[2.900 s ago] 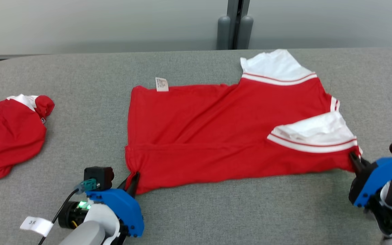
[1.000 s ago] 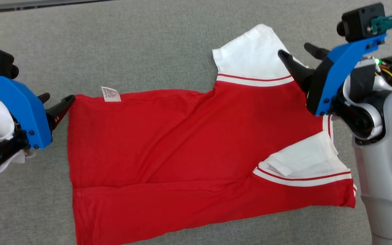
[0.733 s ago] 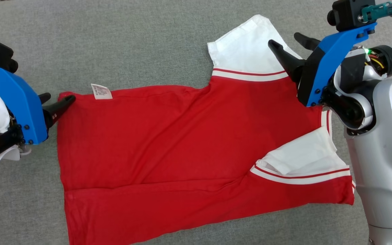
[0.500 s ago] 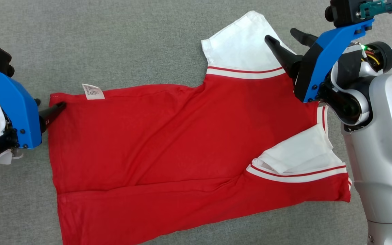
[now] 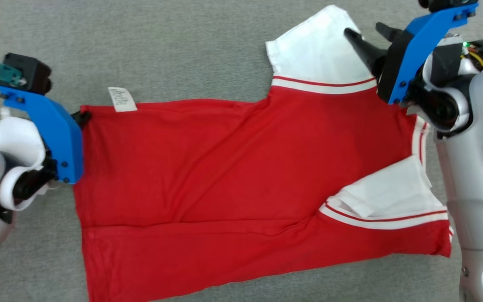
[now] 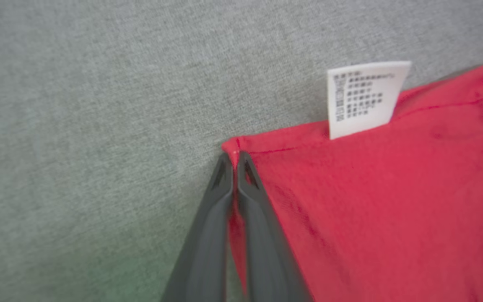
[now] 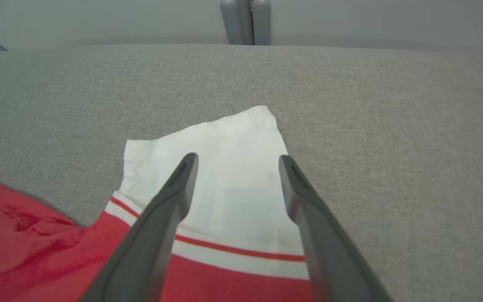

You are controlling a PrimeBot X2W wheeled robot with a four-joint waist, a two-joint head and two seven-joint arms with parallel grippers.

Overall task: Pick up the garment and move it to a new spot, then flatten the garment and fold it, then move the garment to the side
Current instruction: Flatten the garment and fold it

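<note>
We found the garment [image 5: 224, 167], a red shirt with white sleeves, spread across the grey fabric-covered counter [image 5: 141, 42], mostly flat but with long slanting creases across the body and a fold line running along its near part. Its hem edge faced our left side and its shoulders our right.

Our left claw [image 5: 83, 118] was clenched on the garment at the far-left corner of the hem. In the left wrist view the two dark fingers [image 6: 220, 197] lay pressed together with a thin strip of red cloth pinched between them, their tips right at the corner. A white care label [image 6: 365, 98] stuck out from the far edge of the cloth, near that corner but not touching the fingers.

Our right claw [image 5: 363, 30] stood released, its jaws spread wide and gripping nothing. In the right wrist view its fingers [image 7: 170, 197] framed the far sleeve [image 7: 233, 138], which lay flat on the counter with red and white bands where it met the red body; we could not tell whether the tips touched the cloth.

The near sleeve [image 5: 388, 195] lay folded over the red body near the shoulder on our right, its white cloth rumpled.
</note>
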